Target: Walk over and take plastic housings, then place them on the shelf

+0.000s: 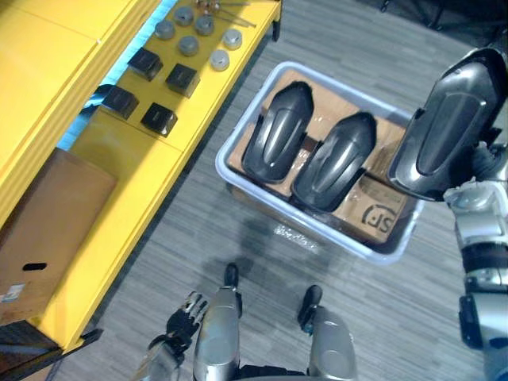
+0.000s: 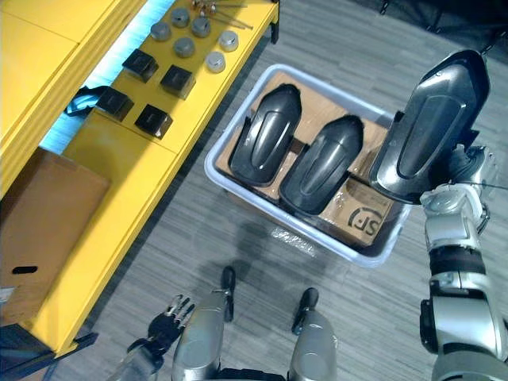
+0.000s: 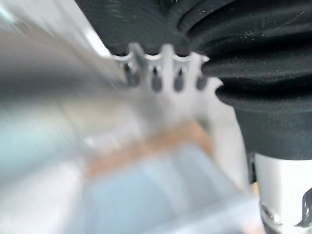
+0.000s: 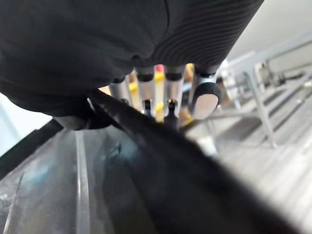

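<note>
L hand (image 1: 186, 313) hangs low by floor, fingers loose, holding nothing. R hand (image 4: 170, 92) pinches one housing (image 1: 448, 119) by its edge, raised over bin's (image 1: 341, 84) right end. 2 more housings (image 1: 276, 131) lie side by side in bin, yellow shelf (image 1: 135, 159) to its left.

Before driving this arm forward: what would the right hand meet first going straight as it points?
Nothing near, it seems: the right hand, gripping a dark plastic housing, points over grey floor; depth unclear.

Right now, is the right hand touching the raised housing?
Touching. In the right wrist view the right hand grips the housing along its edge.
</note>
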Robot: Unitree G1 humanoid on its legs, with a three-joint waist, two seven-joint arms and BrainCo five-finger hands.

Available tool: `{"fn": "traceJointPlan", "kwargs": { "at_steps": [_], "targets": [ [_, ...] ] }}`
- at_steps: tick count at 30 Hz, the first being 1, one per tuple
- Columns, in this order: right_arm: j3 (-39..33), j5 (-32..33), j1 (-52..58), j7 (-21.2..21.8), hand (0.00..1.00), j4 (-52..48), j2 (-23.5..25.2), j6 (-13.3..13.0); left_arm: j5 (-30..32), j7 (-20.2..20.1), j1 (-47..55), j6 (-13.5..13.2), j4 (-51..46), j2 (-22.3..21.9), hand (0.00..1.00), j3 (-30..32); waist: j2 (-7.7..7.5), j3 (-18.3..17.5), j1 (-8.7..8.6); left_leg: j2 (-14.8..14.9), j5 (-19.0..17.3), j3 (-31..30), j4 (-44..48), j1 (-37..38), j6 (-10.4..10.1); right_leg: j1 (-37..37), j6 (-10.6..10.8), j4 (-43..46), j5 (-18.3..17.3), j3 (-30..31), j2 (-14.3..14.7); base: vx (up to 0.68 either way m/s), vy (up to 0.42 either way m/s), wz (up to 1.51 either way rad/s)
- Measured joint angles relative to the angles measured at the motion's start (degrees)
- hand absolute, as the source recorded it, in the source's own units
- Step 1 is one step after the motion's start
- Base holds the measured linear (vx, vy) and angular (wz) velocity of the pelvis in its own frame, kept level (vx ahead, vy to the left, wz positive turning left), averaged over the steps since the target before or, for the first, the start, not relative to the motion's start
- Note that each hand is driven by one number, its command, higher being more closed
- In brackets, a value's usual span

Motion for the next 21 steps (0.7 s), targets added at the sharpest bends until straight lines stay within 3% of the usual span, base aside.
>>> {"fn": "traceJointPlan", "kwargs": {
  "at_steps": [2, 5, 7, 8, 9, 11, 12, 13, 15, 17, 21],
  "targets": [
    [-0.25, -2.67, 2.83, -0.13, 1.00, -3.78, 3.29, -0.30, -0.76, -3.22, -0.37, -0.30, -6.41, -0.83, 0.00, 0.16, -1.59, -4.41, 0.03, -0.02, 0.95, 1.09, -3.44, 1.38, -0.14, 1.13, 0.11, -3.95, 1.54, 0.01, 0.62, 0.13, -0.008, -0.11],
    [-0.25, -6.00, 6.11, -1.31, 1.00, -10.01, 5.20, -0.81, 3.63, -2.14, -1.37, -2.95, -14.31, -1.50, 0.00, 0.08, -2.37, -5.91, -0.40, -0.16, 1.18, 1.36, -5.24, 4.15, -0.13, 4.32, 0.35, -6.98, 2.41, -0.17, 0.96, 0.10, -0.003, -0.05],
    [-0.24, -9.43, 9.58, -2.58, 1.00, -17.41, 7.16, -1.97, 12.65, 4.90, -2.01, -6.59, -22.79, -1.33, 0.00, 0.06, -2.85, -8.86, -1.26, -0.33, 1.23, 2.13, -6.81, 5.69, -0.20, 5.41, 0.56, -7.93, 2.58, -0.29, 0.96, 0.08, -0.001, -0.04],
    [-0.20, -10.57, 10.10, -2.63, 1.00, -19.22, 7.50, -2.47, 15.07, 7.12, -2.84, -7.11, -24.61, -1.23, 0.00, 0.03, -2.84, -8.89, -1.31, -0.35, 1.23, 2.57, -7.02, 6.76, -0.20, 6.21, 0.68, -8.05, 2.65, -0.28, 0.89, 0.08, 0.001, -0.17],
    [0.08, -14.08, 11.14, -2.71, 1.00, -22.58, 8.64, -4.71, 20.76, 11.97, -4.79, -7.55, -28.21, -0.54, 0.00, -0.51, -2.92, -10.40, -1.63, -0.47, 1.22, 3.45, -7.97, 8.89, -0.20, 7.90, 0.94, -8.89, 2.82, 0.03, 0.80, 0.04, 0.002, -0.19],
    [0.91, -16.33, 11.27, -3.30, 1.00, -22.80, 8.73, -6.74, 24.55, 13.81, -6.55, -7.43, -29.64, 0.20, 0.00, -1.91, -3.04, -12.01, -1.94, -0.47, 1.22, 3.96, -8.74, 9.70, -0.20, 8.27, 1.19, -9.34, 3.09, 0.14, 0.85, 0.03, 0.001, -0.17],
    [1.66, -19.20, 11.27, -4.56, 1.00, -23.03, 8.75, -9.85, 28.82, 15.16, -9.87, -7.35, -30.93, 1.24, 0.00, -4.46, -3.06, -13.40, -2.25, -0.48, 1.22, 4.51, -9.43, 10.73, -0.20, 8.75, 1.43, -9.77, 3.55, 0.29, 0.89, 0.02, 0.004, -0.13],
    [1.82, -19.41, 11.27, -4.85, 1.00, -23.10, 8.75, -10.37, 29.15, 15.17, -10.46, -7.31, -31.14, 1.51, 0.00, -5.00, -3.08, -13.66, -2.38, -0.50, 1.22, 4.53, -9.45, 10.73, -0.20, 8.75, 1.47, -9.83, 3.66, 0.29, 0.87, 0.00, 0.017, -0.15],
    [3.90, -21.30, 11.22, -7.00, 1.00, -23.26, 8.77, -14.13, 29.59, 14.37, -14.72, -6.11, -31.97, 2.51, 0.00, -8.74, -3.16, -15.29, -2.82, -0.29, 1.23, 5.66, -9.83, 10.87, -0.21, 8.76, 1.27, -11.62, 5.41, 0.68, 1.29, -0.03, 0.023, -0.23],
    [6.15, -22.45, 10.72, -8.31, 1.00, -23.33, 8.79, -18.06, 28.22, 14.04, -19.23, -2.74, -31.47, 2.25, 0.00, -12.05, -3.34, -15.48, -3.09, -0.44, 1.29, 6.39, -10.27, 12.05, -0.15, 9.80, 1.03, -13.34, 6.59, 1.85, 1.36, -0.05, 0.024, -0.29],
    [7.95, -24.14, 10.52, -10.18, 1.00, -23.89, 9.02, -23.44, 27.90, 15.19, -23.77, 3.42, -29.25, 1.54, 0.00, -16.82, -3.33, -16.38, -4.22, -0.40, 1.81, 6.87, -11.11, 12.66, -0.27, 10.15, 0.98, -13.90, 6.75, 2.00, 1.52, -0.08, 0.001, -0.06]
  ]
}}
